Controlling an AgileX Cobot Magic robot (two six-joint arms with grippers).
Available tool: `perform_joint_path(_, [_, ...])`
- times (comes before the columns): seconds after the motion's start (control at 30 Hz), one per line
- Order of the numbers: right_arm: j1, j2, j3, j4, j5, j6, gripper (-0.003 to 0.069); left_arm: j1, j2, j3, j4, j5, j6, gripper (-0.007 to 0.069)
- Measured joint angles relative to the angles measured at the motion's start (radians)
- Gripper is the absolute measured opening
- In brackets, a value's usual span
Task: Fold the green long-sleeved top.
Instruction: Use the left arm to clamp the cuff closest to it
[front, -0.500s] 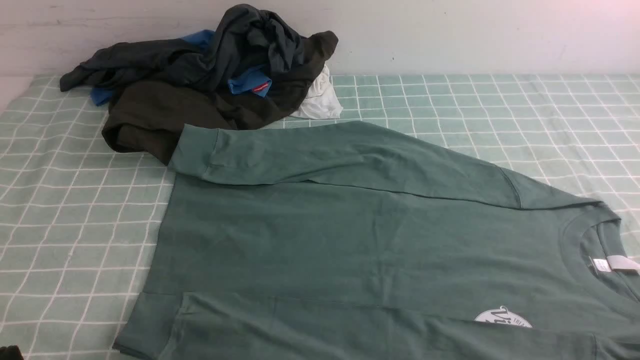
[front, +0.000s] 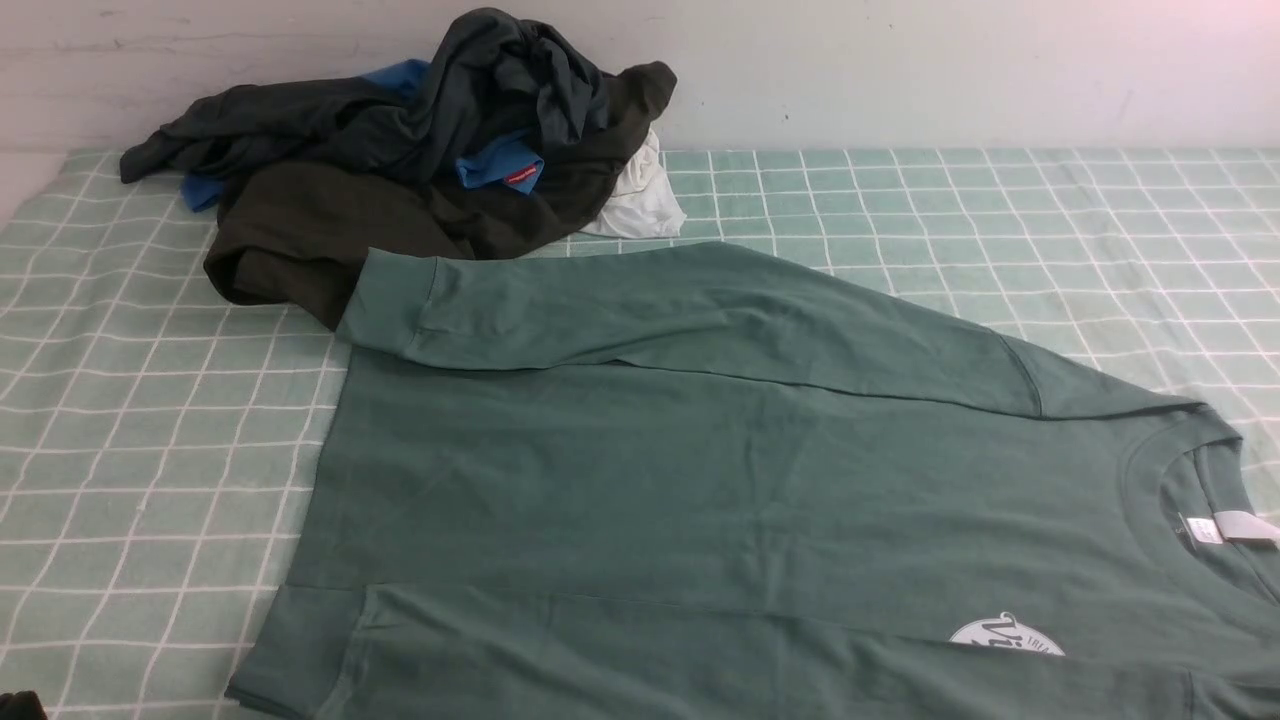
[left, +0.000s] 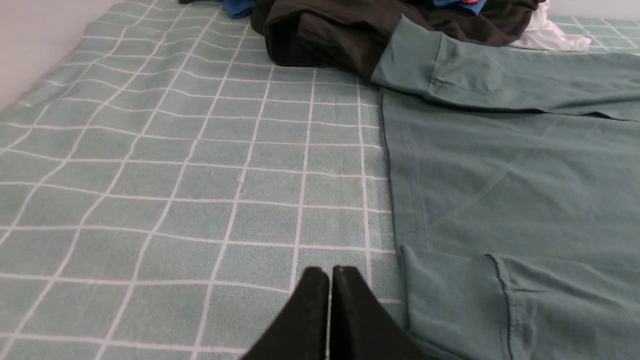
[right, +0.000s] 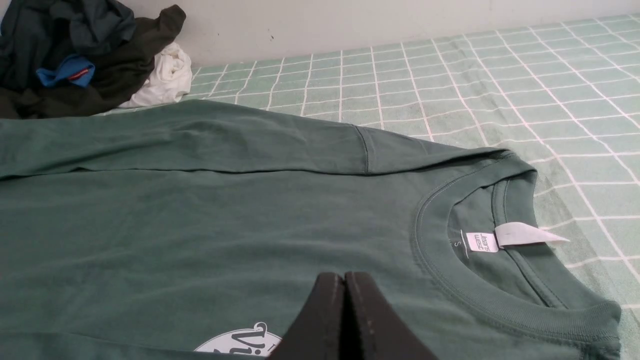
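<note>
A green long-sleeved top (front: 700, 480) lies flat on a light-green checked cloth (front: 150, 450), filling the middle and right of the front view; its hem faces the robot's left and its collar (front: 1150, 470) the right. 2 sleeves lie across the body: the far sleeve (front: 700, 310) runs along the far edge, its cuff (front: 390, 300) touching a dark garment (front: 330, 230); the near sleeve (front: 700, 670) runs along the near edge and partly covers a round white logo (front: 1005, 637). A white label (front: 1245, 527) sits inside the collar.

Behind the top, against a pale wall (front: 900, 70), is a heap of clothes (front: 450, 100): dark pieces, a blue one (front: 497, 165) and a white one (front: 640, 200).

Neither gripper shows clearly in the front view. In the left wrist view the left gripper (left: 330, 272) has its 2 black jaws pressed together with nothing between them; it is over bare checked cloth, just beside the near sleeve's cuff (left: 450, 295). In the right wrist view the right gripper (right: 344, 277) is likewise closed tight and empty; it is over the chest of the top, between the logo (right: 235, 342) and the collar (right: 435, 240); whether it touches the fabric cannot be told.
</note>
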Motion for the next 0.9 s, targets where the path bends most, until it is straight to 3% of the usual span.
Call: perform_joint_path(0.9, [0.0,0.0,0.0,-0.022,0.0,-0.003,-0.0018,0.0,0.0,0.0,0.0,0.0,0.0,-0.0003])
